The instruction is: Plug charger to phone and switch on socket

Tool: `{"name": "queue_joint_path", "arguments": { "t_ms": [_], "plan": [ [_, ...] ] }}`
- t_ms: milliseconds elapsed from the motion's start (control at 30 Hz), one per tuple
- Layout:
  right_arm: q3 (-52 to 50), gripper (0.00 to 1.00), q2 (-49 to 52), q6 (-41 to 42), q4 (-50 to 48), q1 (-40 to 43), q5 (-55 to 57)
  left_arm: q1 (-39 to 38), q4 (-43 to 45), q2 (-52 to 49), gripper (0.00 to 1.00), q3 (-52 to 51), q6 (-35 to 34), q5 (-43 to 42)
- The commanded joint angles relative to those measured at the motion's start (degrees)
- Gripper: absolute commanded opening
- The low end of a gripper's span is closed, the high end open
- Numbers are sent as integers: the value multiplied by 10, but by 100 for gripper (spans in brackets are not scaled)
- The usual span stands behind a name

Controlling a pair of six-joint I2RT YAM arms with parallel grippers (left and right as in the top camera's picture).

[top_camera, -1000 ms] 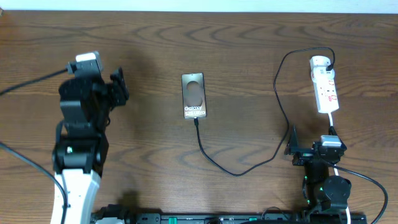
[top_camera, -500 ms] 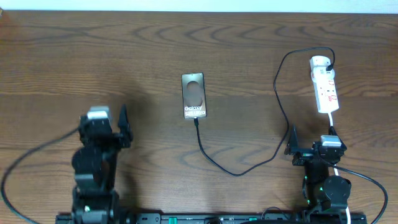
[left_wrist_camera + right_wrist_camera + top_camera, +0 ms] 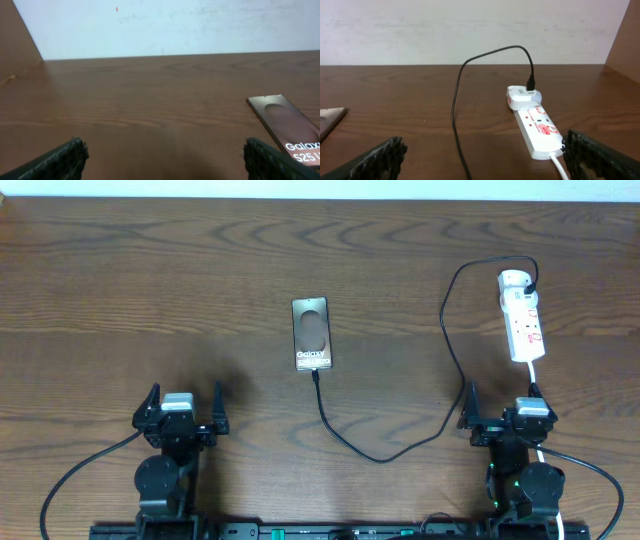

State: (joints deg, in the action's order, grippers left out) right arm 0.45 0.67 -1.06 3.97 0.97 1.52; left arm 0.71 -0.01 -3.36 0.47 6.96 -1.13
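Looks like the right fingers (image 3: 600, 155) and left fingers (image 3: 55, 160) are both spread wide, nothing held. The socket (image 3: 535, 127) is parked straight ahead of the right fingers, long axis running away from them, so that arm's favoured. The charger (image 3: 340, 430) looks seated in the phone (image 3: 311, 333).

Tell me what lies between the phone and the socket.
Overhead view: only the charger cable crosses that stretch, curving from the near edge of the phone round to the far end of the socket; otherwise bare table.
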Motion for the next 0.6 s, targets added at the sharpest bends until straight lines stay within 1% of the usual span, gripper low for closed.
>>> {"name": "queue_joint_path", "arguments": {
  "t_ms": [0, 567],
  "plan": [
    [-1, 99, -4, 3, 1, -3, 3, 3, -45, 29, 98, -3, 26, 10],
    [-1, 99, -4, 3, 1, -3, 3, 7, -42, 20, 98, -2, 26, 14]
  ]
}}
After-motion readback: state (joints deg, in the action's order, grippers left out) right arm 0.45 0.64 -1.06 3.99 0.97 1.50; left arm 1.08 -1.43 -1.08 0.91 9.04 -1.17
